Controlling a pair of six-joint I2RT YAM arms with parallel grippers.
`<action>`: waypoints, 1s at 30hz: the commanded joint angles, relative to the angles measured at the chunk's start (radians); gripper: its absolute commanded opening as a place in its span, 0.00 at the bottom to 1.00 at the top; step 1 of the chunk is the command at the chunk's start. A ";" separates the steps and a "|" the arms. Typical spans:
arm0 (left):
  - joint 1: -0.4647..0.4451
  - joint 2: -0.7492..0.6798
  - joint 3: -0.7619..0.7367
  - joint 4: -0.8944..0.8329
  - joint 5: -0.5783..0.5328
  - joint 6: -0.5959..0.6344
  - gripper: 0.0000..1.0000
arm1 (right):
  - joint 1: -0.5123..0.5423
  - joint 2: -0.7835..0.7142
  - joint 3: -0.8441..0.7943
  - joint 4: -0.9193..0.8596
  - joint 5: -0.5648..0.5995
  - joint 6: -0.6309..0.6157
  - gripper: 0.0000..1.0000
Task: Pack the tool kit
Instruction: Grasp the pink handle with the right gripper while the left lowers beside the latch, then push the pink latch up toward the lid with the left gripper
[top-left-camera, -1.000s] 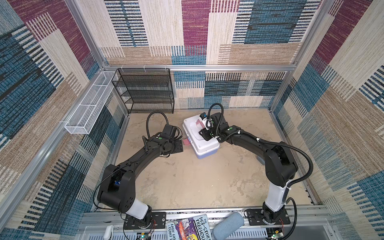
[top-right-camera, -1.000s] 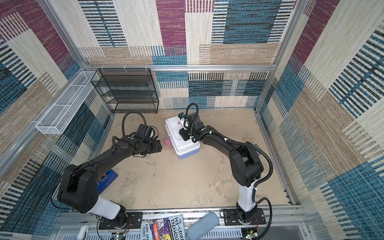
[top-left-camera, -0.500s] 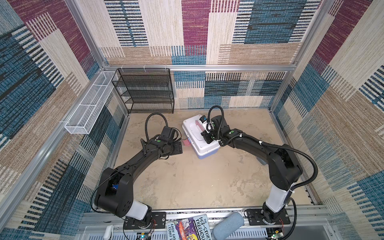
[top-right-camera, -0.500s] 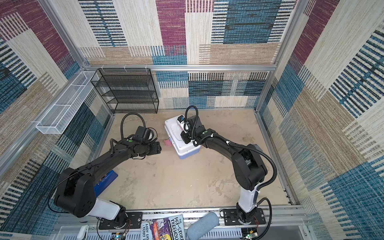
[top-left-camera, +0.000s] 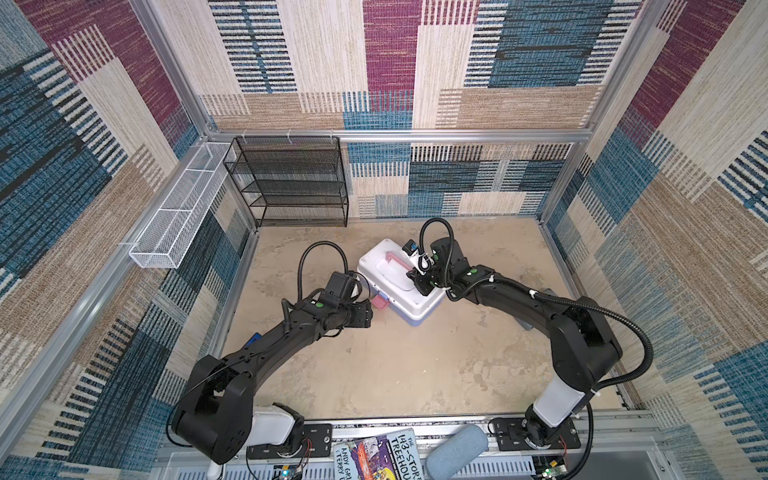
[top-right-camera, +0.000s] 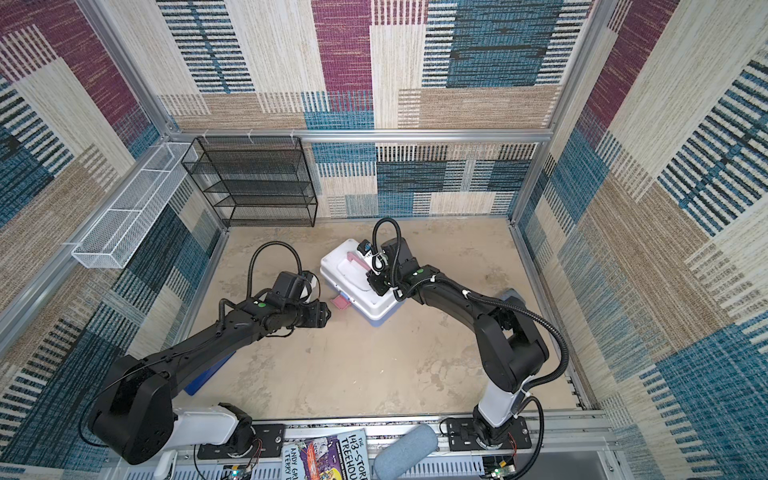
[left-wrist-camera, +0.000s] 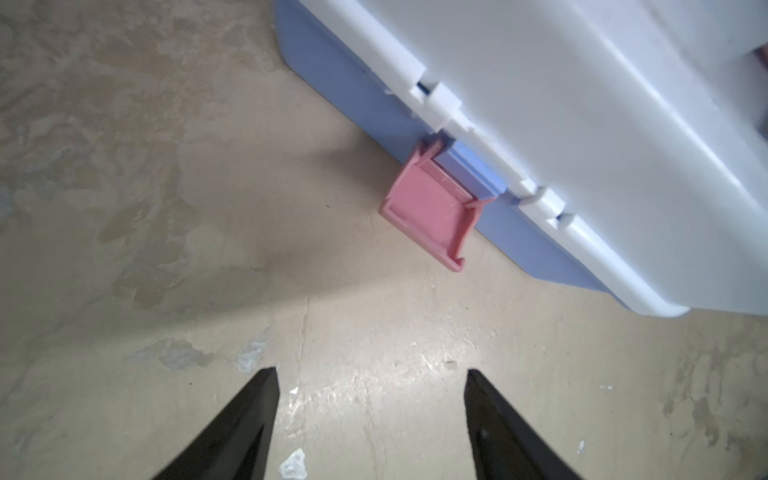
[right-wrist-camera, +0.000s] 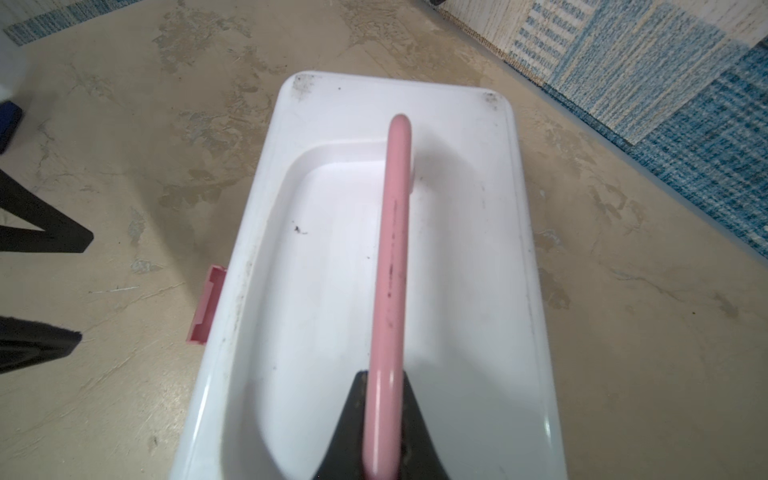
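Two high downward top views, two close wrist views, tool kit (top-left-camera: 388, 276) in all

A robot test cell in a lab. Boxed in on three sides by carpet-tile walls (top-left-camera: 390, 62) held in an aluminium frame (top-left-camera: 415, 135), over a stained tan floor (top-left-camera: 395, 374). Bolted to a metal rail (top-left-camera: 623, 428) along the open front: left arm (top-left-camera: 270, 353) and right arm (top-left-camera: 519, 303), both black, each with a looped cable (top-left-camera: 324, 257). Inside: black mesh shelf (top-left-camera: 291, 183) against the back wall, white wire basket (top-left-camera: 178, 208) fixed to the side frame, plastic box (top-left-camera: 395, 278) on the floor between the arms. Below the rail, a small wired board (top-left-camera: 286, 471) and a book (top-left-camera: 378, 455).
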 joint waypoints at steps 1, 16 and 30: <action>-0.021 -0.029 -0.043 0.049 -0.008 0.042 0.71 | 0.001 -0.016 -0.024 -0.061 -0.042 -0.044 0.09; -0.048 0.083 -0.113 0.176 0.006 -0.039 0.46 | 0.001 -0.028 -0.026 -0.050 -0.017 -0.033 0.12; -0.048 0.193 -0.095 0.323 -0.006 -0.105 0.45 | 0.001 -0.027 -0.030 -0.042 -0.011 -0.020 0.13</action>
